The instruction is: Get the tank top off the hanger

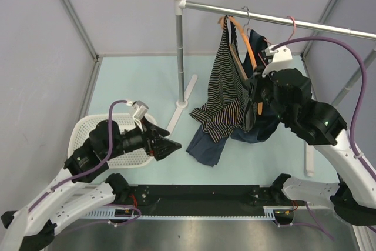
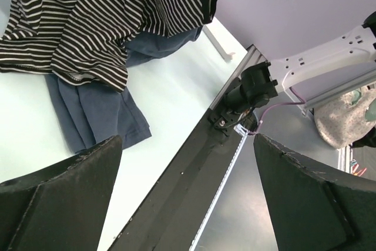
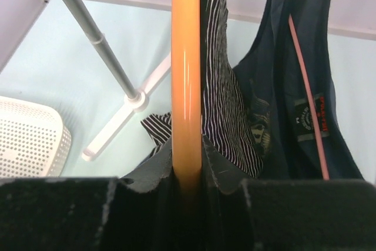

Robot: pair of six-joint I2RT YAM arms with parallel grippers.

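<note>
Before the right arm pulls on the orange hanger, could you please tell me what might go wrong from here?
1. The right jaws are closed on the hanger with the tank top pressed beside them; pinched fabric could travel with the hanger.
2. The navy T-shirt on the pink hanger hangs close beside it and might get dragged.
3. The left jaws stand open, away from the cloth, so nothing restrains the tank top.

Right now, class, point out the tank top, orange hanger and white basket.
tank top (image 1: 226, 86): top view, striped front.
orange hanger (image 3: 186, 57): right wrist view, its arm.
white basket (image 3: 29, 139): right wrist view, perforated wall.
</note>
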